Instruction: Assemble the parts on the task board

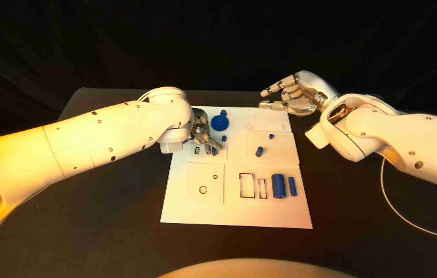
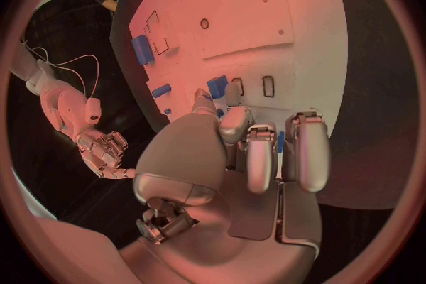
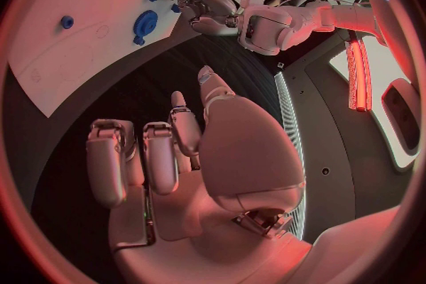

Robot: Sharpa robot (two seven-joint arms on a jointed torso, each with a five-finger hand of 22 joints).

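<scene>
Task board (image 1: 239,202) beneath left hand (image 1: 204,137), right hand (image 1: 290,98) beside.

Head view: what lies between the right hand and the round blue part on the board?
Only bare white task board lies between the right hand and the round blue part; the head view shows it.

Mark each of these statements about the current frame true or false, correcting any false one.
1. The left hand is over the task board. True.
2. The right hand holds a blue part. False: it is off the board's far right corner, fingers apart, holding nothing.
3. A blue gear-shaped part lies near the board's far edge. True.
4. The large blue cylinder stands on the black table. False: it lies on the board, in its near right area.
5. A slimmer blue bar lies beside that cylinder. True.
</scene>
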